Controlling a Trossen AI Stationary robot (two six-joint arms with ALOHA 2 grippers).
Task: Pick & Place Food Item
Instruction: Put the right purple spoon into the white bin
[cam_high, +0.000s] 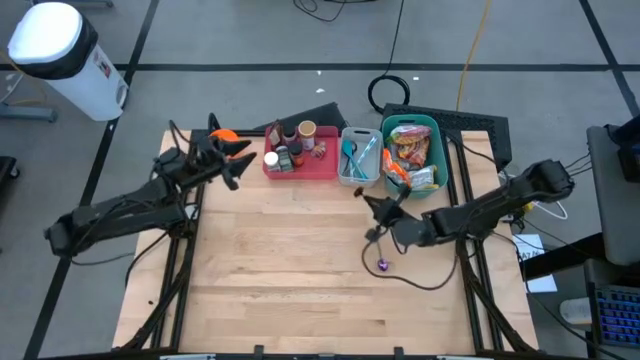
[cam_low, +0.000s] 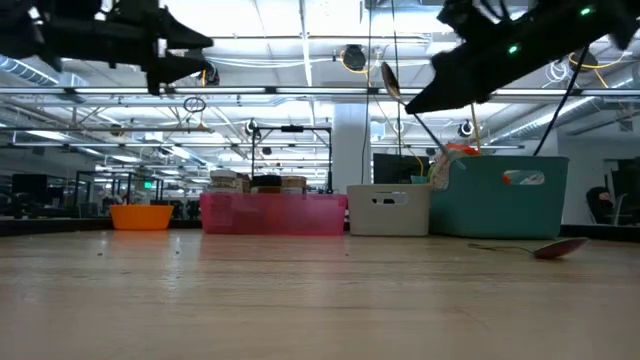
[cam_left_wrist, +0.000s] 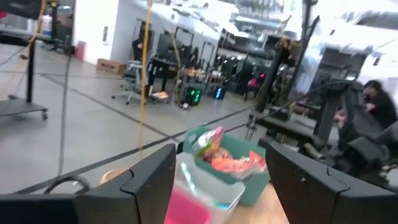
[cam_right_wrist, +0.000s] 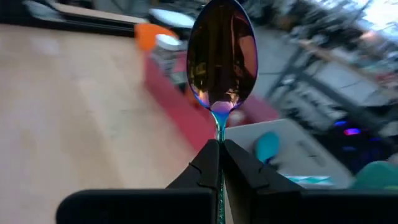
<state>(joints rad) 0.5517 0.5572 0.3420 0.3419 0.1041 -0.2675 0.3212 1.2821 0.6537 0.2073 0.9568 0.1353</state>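
Right wrist view up first: right gripper (cam_right_wrist: 219, 152) pinched tight on the thin stem of an iridescent spoon (cam_right_wrist: 221, 56), bowl standing straight up past the fingertips, mirror-bright w/ purple-blue tint at the neck. High view: same gripper (cam_high: 374, 206) hovering over the wood table (cam_high: 290, 290) just in front of the teal bin (cam_high: 432, 127), arm reaching in from the right edge. Low view: spoon (cam_low: 390, 80) held well up off the tabletop, tilted. Second spoon, purple (cam_high: 383, 265), lying flat on the table nr the right arm, apart from the gripper; seen low at the right too (cam_low: 560, 248). Food items: snack packets piled in the teal bin (cam_low: 505, 195), none gripped. Back row, left to right: orange bowl (cam_high: 224, 135), pink tray (cam_high: 318, 166) w/ bottles and a cup, white caddy (cam_high: 352, 178) w/ blue utensils, then teal bin. Left gripper (cam_high: 222, 158) up by the orange bowl at the back-left corner, fingers spread apart, nothing between them; left wrist view confirms, dark fingers (cam_left_wrist: 152, 180) wide, bin of packets (cam_left_wrist: 224, 158) showing in the gap, farther off.
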